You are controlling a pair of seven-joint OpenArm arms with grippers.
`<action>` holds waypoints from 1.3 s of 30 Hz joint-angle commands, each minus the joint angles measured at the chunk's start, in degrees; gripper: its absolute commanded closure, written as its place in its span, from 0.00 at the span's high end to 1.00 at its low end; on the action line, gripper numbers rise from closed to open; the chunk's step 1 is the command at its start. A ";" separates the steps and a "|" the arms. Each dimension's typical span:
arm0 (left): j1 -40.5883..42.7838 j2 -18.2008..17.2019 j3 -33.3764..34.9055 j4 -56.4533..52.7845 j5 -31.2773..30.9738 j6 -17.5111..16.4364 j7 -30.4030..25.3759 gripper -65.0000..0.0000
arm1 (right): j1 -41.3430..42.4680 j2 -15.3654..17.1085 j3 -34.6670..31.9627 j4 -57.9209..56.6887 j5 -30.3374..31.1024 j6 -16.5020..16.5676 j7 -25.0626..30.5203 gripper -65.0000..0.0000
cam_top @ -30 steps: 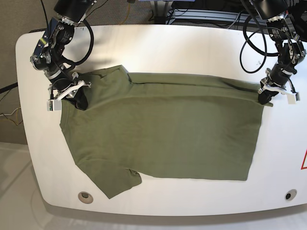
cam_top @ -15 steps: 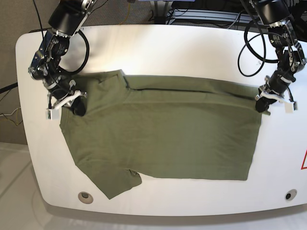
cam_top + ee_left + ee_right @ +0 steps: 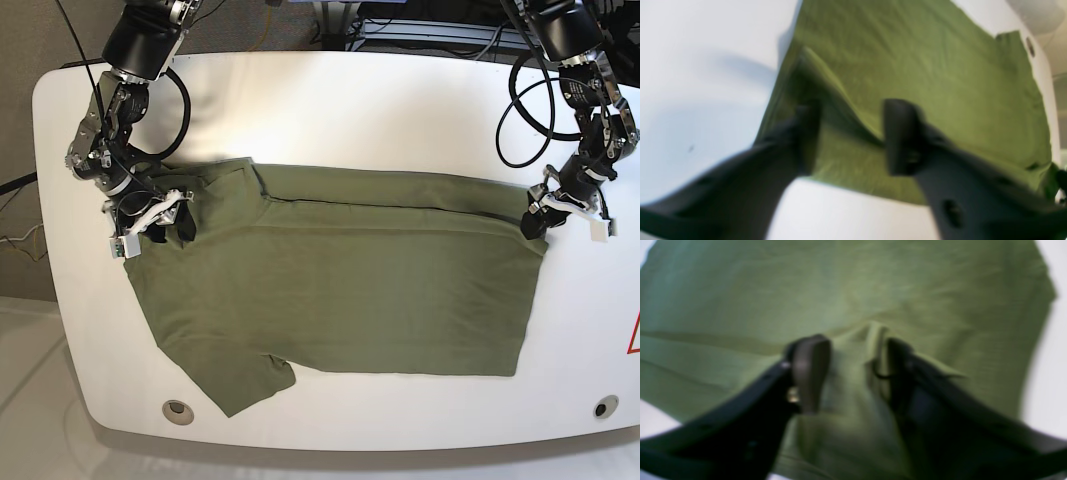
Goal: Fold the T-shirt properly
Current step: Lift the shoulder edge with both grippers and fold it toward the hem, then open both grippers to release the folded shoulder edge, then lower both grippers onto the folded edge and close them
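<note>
The olive-green T-shirt [image 3: 350, 290] lies flat across the white table [image 3: 330, 110], its far long edge folded over toward me as a narrow strip. In the base view my left gripper [image 3: 545, 220] sits at the shirt's far right corner. The left wrist view shows that gripper [image 3: 851, 110] open, its fingers [image 3: 898, 133] astride a raised ridge of T-shirt [image 3: 940, 66]. My right gripper [image 3: 165, 222] is at the far left by the sleeve. In the right wrist view it [image 3: 855, 346] is open too, with a small bump of T-shirt [image 3: 840, 283] between the fingertips [image 3: 810, 366].
The table has rounded corners and a round hole near each front corner [image 3: 178, 410] [image 3: 601, 407]. A red sticker [image 3: 633, 335] shows at the right edge. Black cables [image 3: 520, 110] loop from the arm at the back right.
Both grippers were shut on the shirt's far edge and have now opened, letting it go. The folded edge has settled a little nearer the front.
</note>
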 commanded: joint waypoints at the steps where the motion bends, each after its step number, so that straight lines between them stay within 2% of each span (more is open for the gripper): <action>1: -1.89 -1.00 -0.50 1.17 -0.78 -0.39 -0.93 0.60 | 0.86 1.11 0.63 2.93 -1.09 0.32 0.99 0.54; 7: -2.18 -3.08 -0.76 1.84 -0.29 -0.50 -1.14 0.54 | -0.98 2.05 0.65 6.67 -2.16 0.32 -0.44 0.54; 9: -1.50 -5.57 -0.21 2.24 -1.13 -0.61 -2.33 0.51 | -4.22 3.29 0.32 10.36 -0.88 0.32 -1.40 0.55; 16: 0.84 -8.48 -0.09 5.07 -1.65 -0.95 -4.06 0.52 | -9.27 5.87 0.29 16.57 -0.27 0.26 -2.77 0.59; 17: 1.31 -8.60 -0.13 5.49 -1.71 -0.99 -4.43 0.52 | -9.93 6.17 0.36 17.54 -0.23 -0.25 -2.90 0.60; 19: 3.46 -8.73 -0.28 5.43 -1.42 -0.99 -6.70 0.54 | -12.75 6.88 0.85 22.25 -0.32 -3.40 -4.10 0.61; 25: 5.77 -7.76 -0.25 6.85 0.54 -1.22 -8.79 0.56 | -14.84 6.86 3.19 26.16 -0.23 -6.08 -4.27 0.62; 31: 9.07 -4.83 0.39 11.77 5.20 -1.07 -7.69 0.62 | -15.61 6.28 5.53 24.91 0.07 -5.69 -4.14 0.63; 39: 8.99 -2.45 0.60 13.76 4.62 -0.98 -5.29 0.62 | -15.20 5.23 9.14 17.35 1.11 -4.12 -2.50 0.62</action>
